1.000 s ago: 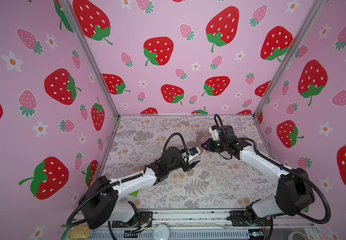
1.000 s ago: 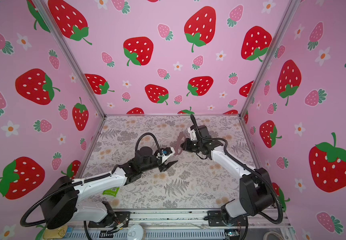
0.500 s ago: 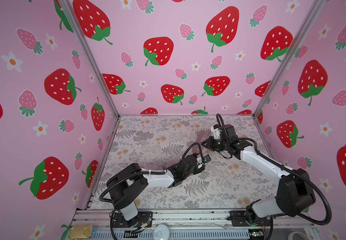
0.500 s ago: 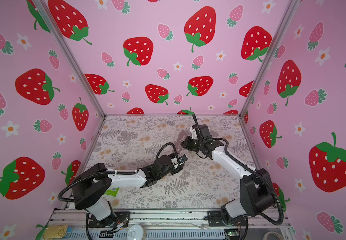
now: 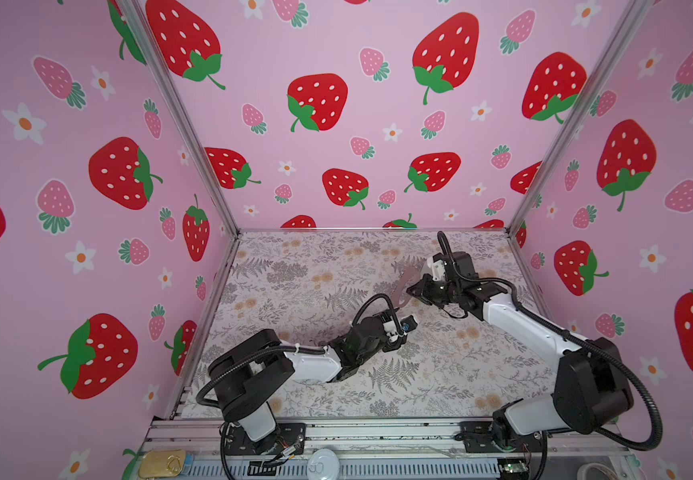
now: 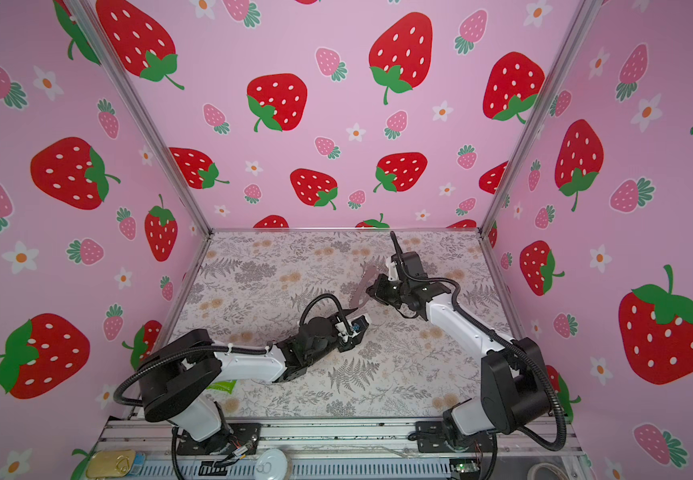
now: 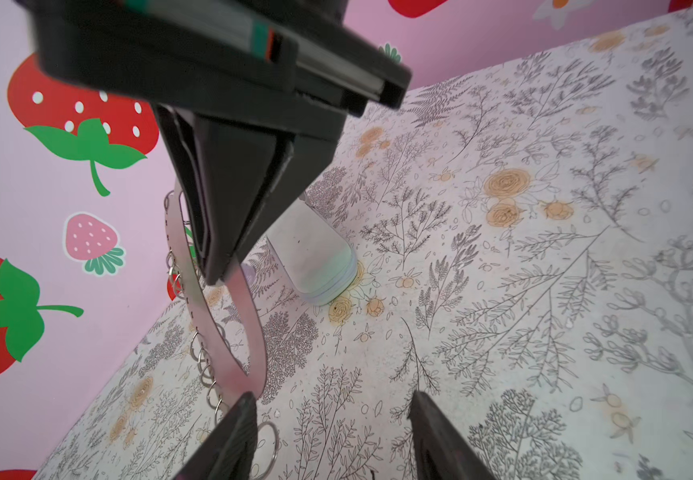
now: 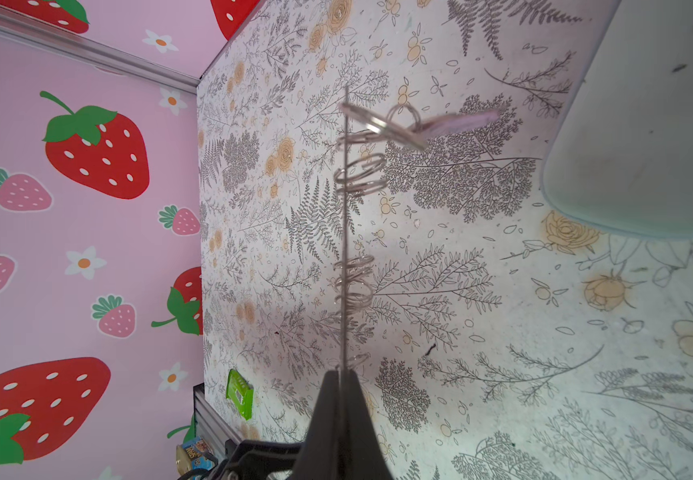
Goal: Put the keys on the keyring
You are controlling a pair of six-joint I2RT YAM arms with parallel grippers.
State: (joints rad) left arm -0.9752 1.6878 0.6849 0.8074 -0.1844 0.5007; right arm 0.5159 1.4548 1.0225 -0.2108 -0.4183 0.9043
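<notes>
Nearest to the front rail, a green packet lay on the flowered table, partly hidden under your left arm. Farther in, near the middle of the table, your left gripper was well above the surface with its jaws well parted, and nothing was between them. In the left wrist view one of its fingers stood just beside the closest end of the keyring, but I could not tell if it touched. The keyring, a taupe-grey flat loop, was just beyond this gripper, and in both top views it showed between the two arms. Small silvery rings ran along one edge of it. Your right gripper was closed tight on the strap and held the loop up on its edge. The keys, with a pale lilac-pink head, were at the end of the strap far from the right fingertips, at one of the rings there. They looked blurred in the right wrist view, so I could not tell how they were hooked. Behind the strap a pale grey-green rounded case lay flat on the table, apart from both grippers. Farthest of all stood the pink strawberry wall.
</notes>
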